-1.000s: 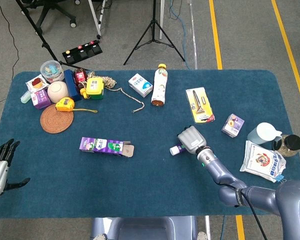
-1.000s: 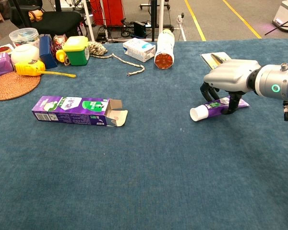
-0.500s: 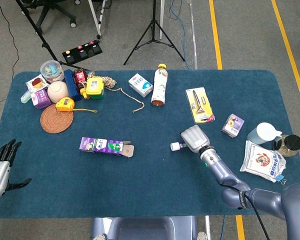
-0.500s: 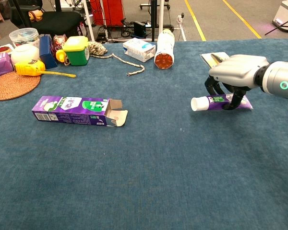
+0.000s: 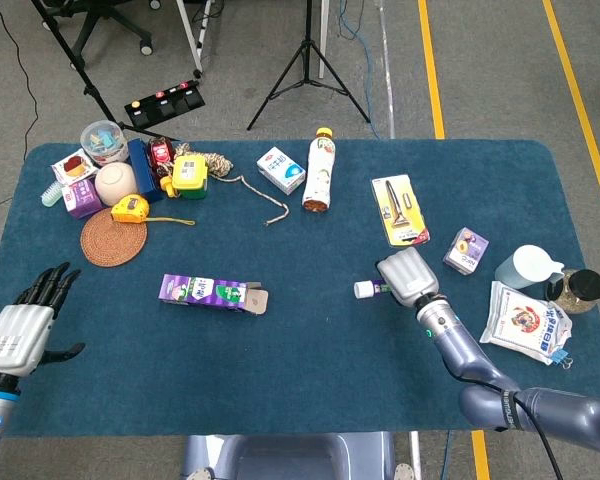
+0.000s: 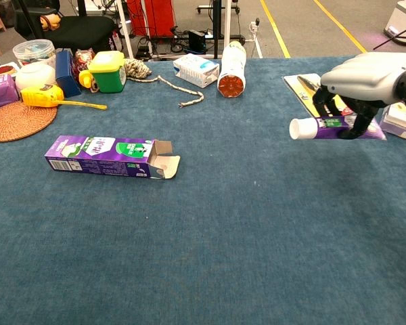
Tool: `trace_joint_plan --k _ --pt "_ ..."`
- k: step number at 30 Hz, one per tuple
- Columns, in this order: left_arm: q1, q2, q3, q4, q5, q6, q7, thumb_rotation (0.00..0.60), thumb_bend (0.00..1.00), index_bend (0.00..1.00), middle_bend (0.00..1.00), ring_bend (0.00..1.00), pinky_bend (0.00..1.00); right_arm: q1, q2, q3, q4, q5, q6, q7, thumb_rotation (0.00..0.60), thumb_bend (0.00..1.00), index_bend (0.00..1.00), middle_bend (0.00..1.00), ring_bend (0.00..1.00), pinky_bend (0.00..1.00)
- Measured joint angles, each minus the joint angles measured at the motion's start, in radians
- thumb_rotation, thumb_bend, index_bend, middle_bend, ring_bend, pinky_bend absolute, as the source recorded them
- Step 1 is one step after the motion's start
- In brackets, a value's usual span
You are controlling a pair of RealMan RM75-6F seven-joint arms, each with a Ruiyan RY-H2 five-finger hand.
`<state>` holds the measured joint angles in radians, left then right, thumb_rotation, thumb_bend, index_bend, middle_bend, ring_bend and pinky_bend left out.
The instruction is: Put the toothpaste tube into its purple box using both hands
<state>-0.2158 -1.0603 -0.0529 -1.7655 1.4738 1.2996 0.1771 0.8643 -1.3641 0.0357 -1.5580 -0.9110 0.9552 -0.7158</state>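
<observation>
I see the toothpaste tube (image 6: 331, 126), purple with a white cap, lying roughly level with the cap pointing toward the robot's left; it is held in my right hand (image 6: 365, 81), fingers curled around its body, and in the chest view it looks lifted off the blue table (image 6: 210, 230). The purple box (image 6: 105, 156) lies flat on its long side well to the left of the tube, with green and white print on its face. Its open end, flaps splayed, faces the tube's side of the table.
</observation>
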Motion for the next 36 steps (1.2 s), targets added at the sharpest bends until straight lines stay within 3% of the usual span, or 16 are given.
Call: trace_joint_plan --k 10,15,21,36 --pt "-0.206 -0.095 -0.036 0.18 0.112 -0.173 -0.072 0.6 0.06 0.0 0.0 0.0 0.22 0.037 0.101 -0.003 -0.311 0.326 0.219 -0.397 0.6 0.55 0.56 0.67 0.66 0.62" --pt "-0.264 -0.14 -0.035 0.22 0.12 -0.242 -0.095 0.6 0.06 0.0 0.0 0.0 0.22 0.075 0.125 0.001 -0.407 0.48 0.335 -0.524 0.6 0.57 0.56 0.67 0.67 0.64" --pt "-0.311 -0.194 -0.023 0.252 0.113 -0.296 -0.093 0.6 0.06 0.0 0.0 0.0 0.22 0.107 0.132 0.009 -0.447 0.56 0.392 -0.577 0.6 0.58 0.56 0.67 0.67 0.64" --pt "-0.41 -0.316 -0.035 0.348 0.014 -0.422 0.004 0.6 0.06 0.0 0.0 0.0 0.22 0.1 0.147 -0.022 -0.42 0.576 0.376 -0.553 0.6 0.58 0.56 0.67 0.67 0.64"
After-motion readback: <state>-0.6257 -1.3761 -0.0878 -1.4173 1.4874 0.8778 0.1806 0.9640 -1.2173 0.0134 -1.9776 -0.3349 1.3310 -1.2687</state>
